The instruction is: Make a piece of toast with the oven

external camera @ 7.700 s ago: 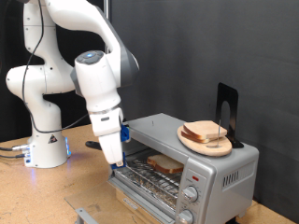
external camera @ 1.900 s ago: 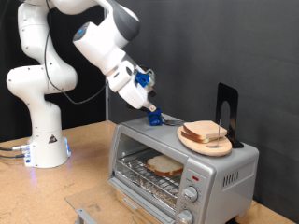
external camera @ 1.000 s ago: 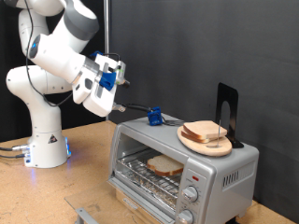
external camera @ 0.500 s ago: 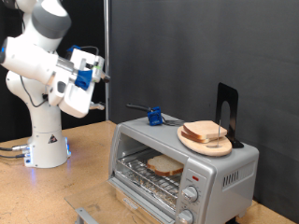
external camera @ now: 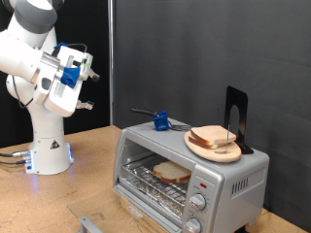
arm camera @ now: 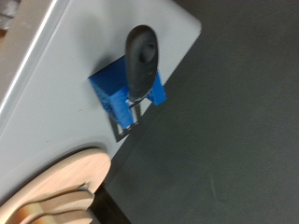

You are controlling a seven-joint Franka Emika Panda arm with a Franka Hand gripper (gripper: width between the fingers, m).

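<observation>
One piece of toast (external camera: 173,172) inside oven (external camera: 190,170); gripper (external camera: 86,74) raised, apart.

Lab: black backdrop (external camera: 194,49), wooden bench (external camera: 58,199)

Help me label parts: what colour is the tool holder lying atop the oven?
Blue holder, clearest in the wrist view.

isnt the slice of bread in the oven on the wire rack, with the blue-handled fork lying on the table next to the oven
Not quite. The slice of bread is in the oven on the wire rack, but the blue-handled fork lies on top of the oven, not on the table; the exterior view shows it.
</observation>
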